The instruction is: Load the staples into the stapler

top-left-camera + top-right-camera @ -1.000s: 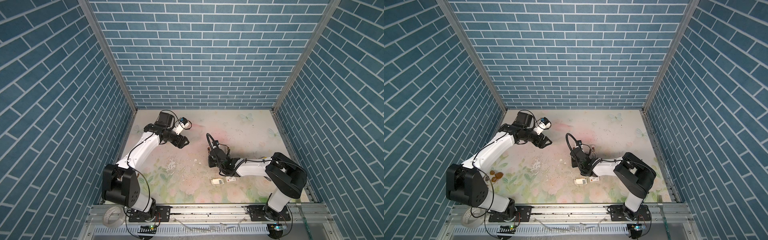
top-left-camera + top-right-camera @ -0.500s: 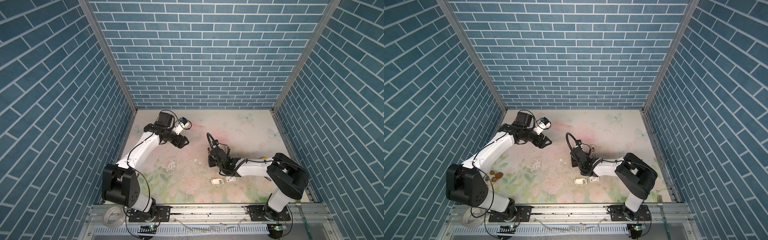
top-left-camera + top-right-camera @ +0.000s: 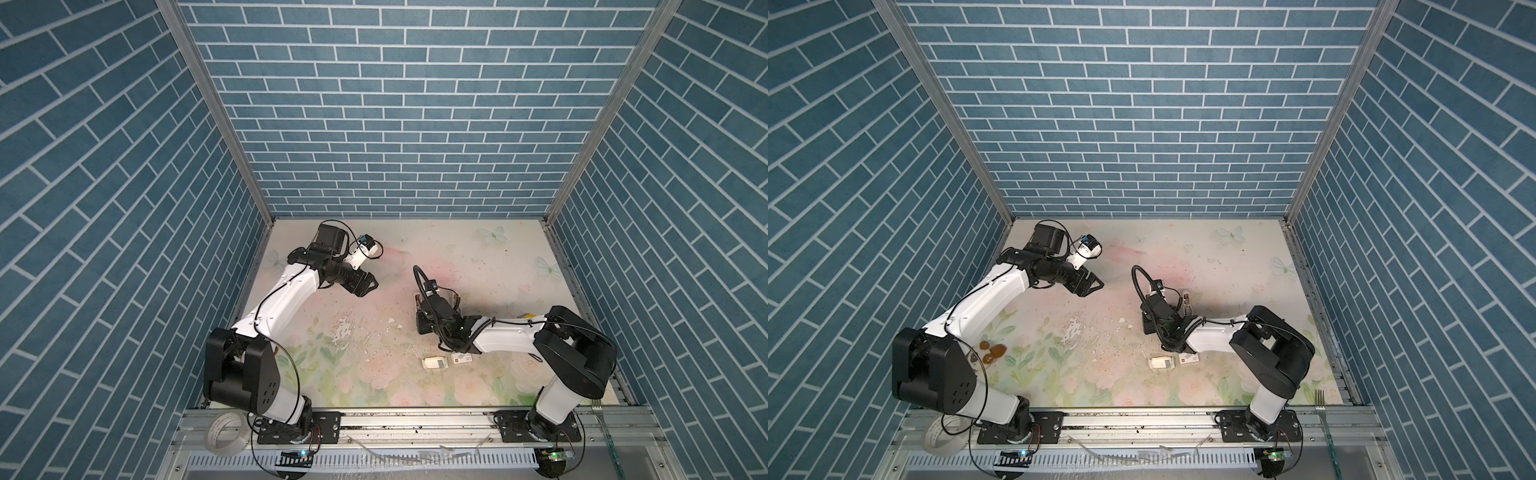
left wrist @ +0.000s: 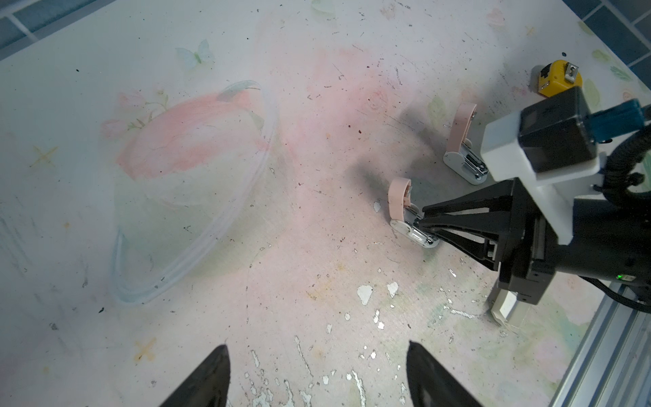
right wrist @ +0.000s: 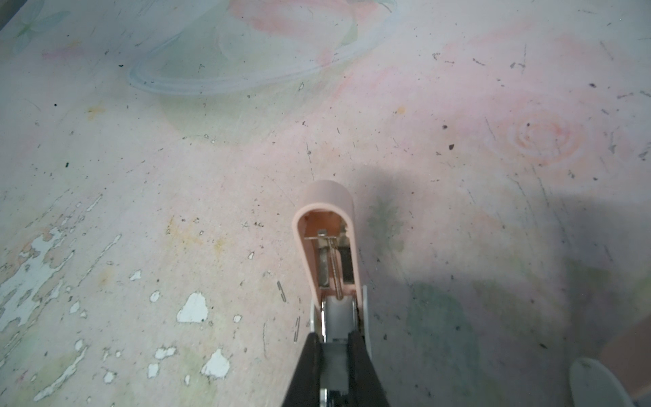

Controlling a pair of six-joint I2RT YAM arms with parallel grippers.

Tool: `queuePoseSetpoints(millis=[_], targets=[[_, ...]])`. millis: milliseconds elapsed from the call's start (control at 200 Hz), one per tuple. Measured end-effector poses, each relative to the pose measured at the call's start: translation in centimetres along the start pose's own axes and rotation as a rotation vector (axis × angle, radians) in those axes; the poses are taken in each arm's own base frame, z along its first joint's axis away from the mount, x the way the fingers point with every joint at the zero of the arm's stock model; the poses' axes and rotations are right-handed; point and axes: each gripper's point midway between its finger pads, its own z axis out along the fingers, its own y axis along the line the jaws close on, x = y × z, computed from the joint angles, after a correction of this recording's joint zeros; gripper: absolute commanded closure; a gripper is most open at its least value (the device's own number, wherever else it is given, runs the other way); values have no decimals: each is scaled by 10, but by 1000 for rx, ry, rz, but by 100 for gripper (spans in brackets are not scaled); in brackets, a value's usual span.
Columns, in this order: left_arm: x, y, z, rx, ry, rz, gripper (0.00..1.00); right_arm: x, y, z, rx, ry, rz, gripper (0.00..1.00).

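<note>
Two pink staplers stand on the table with lids swung up. My right gripper (image 5: pixel 334 338) is shut on the metal staple rail of one stapler (image 5: pixel 326 243), also seen in the left wrist view as the nearer stapler (image 4: pixel 400 206) with the right gripper (image 4: pixel 428 225) on it. The other stapler (image 4: pixel 461 141) stands free behind it. The staples (image 3: pixel 436 363) lie grey in a small white tray near the front, beside a white sleeve with a red mark (image 3: pixel 461 358). My left gripper (image 4: pixel 317 347) hangs open and empty over bare table, far left of the staplers (image 3: pixel 417 300).
A yellow tape measure (image 4: pixel 558 79) lies beyond the staplers. Brown lumps (image 3: pixel 992 351) sit by the left arm's base. A tape roll (image 3: pixel 224 434) and a fork (image 3: pixel 1320 409) rest on the front rail. Blue brick walls close in three sides.
</note>
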Motion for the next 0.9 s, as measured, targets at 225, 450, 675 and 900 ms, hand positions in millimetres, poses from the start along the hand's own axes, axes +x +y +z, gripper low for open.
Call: queuePoseSetpoints(millis=[225, 450, 675, 900], targets=[[0, 0, 0, 0, 0, 0, 20, 0, 0, 0, 1, 1, 0, 89], [0, 0, 0, 0, 0, 0, 20, 1, -1, 0, 2, 3, -1, 89], [0, 0, 0, 0, 0, 0, 20, 2, -1, 1, 5, 7, -2, 89], [0, 0, 0, 0, 0, 0, 20, 6, -2, 4, 11, 17, -7, 89]])
